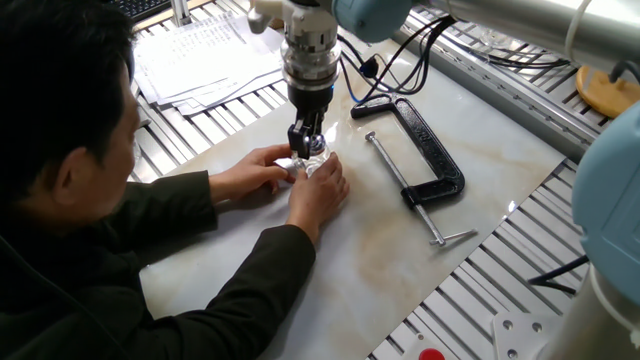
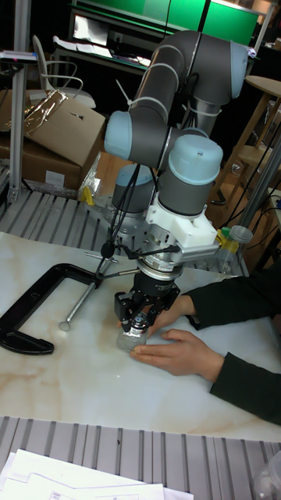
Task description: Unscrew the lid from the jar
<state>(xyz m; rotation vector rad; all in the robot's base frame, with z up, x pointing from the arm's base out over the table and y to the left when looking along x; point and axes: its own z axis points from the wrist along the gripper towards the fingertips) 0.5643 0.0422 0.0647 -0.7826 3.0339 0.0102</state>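
Pincer [image 2: 140,322] points straight down, fingers closed round the lid [image 2: 139,321], so mid-unscrew by my read. Jar [image 2: 132,338] sits directly under it on the table [image 2: 78,383], steadied by a person's hands [image 2: 178,351] just beside. Next: wrist turn w/ firm grip, jar kept from spinning.

bright, even overhead light; soft glare on the marble table [image 1: 400,250].
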